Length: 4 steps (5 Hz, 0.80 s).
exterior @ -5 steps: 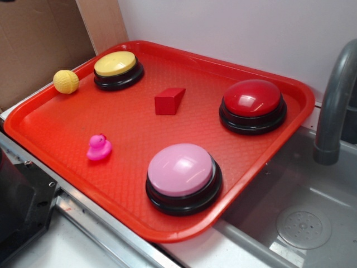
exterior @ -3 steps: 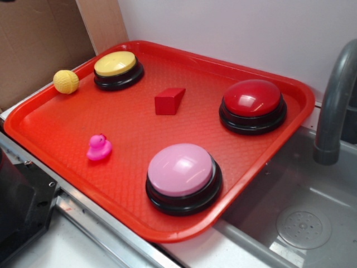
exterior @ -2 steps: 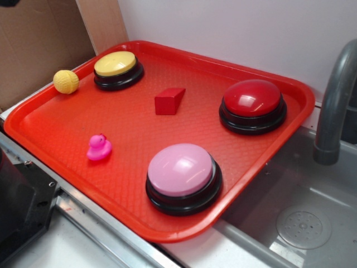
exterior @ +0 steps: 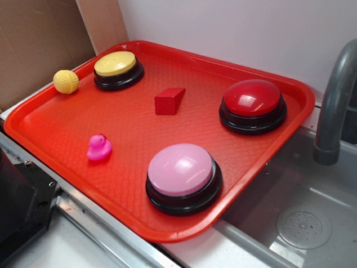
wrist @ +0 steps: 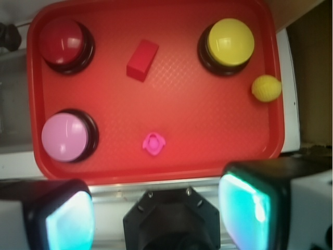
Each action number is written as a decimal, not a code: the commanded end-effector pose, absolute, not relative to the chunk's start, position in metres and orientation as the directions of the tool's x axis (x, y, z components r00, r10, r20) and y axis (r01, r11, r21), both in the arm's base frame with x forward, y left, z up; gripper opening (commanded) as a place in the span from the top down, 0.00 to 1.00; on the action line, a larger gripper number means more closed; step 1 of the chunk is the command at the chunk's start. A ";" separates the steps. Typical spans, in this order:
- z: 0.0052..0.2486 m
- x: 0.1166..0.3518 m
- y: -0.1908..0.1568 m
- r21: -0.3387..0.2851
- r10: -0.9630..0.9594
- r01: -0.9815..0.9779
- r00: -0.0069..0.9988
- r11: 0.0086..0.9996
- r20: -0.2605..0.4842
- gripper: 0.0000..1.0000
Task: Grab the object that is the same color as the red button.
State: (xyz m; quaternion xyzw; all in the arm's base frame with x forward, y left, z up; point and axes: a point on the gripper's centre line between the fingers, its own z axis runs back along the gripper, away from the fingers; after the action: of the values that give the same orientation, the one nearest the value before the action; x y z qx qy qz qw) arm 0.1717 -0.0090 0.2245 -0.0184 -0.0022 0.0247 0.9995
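The small red wedge block (exterior: 169,101) lies near the middle of the big red tray (exterior: 67,120); it also shows in the wrist view (wrist: 142,60). The dark-red dome button (exterior: 252,104) stands on its black base at the tray's right, and at the upper left of the wrist view (wrist: 63,41). My gripper (wrist: 156,213) hangs high above the tray's near edge, far from the block. Its two teal-padded fingers (wrist: 248,205) stand wide apart with nothing between them. The gripper is out of the exterior view.
A yellow button (exterior: 117,69), a pink button (exterior: 182,176), a pink duck (exterior: 99,148) and a yellow ball (exterior: 66,81) are also on the tray. A grey faucet (exterior: 334,106) and sink (exterior: 304,223) lie to the right. Cardboard stands at the back left.
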 end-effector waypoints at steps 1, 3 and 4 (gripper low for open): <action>0.209 0.224 -0.004 0.007 0.056 -0.056 0.998 0.998 0.002 0.00; 0.175 0.254 0.004 0.011 0.036 -0.036 0.998 0.999 -0.054 0.00; 0.160 0.262 0.000 0.004 0.006 -0.005 0.997 1.000 -0.072 0.00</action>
State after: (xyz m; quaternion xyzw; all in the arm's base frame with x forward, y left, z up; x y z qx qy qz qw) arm 0.2559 -0.0034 0.1480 0.0026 0.0643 0.0013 0.9979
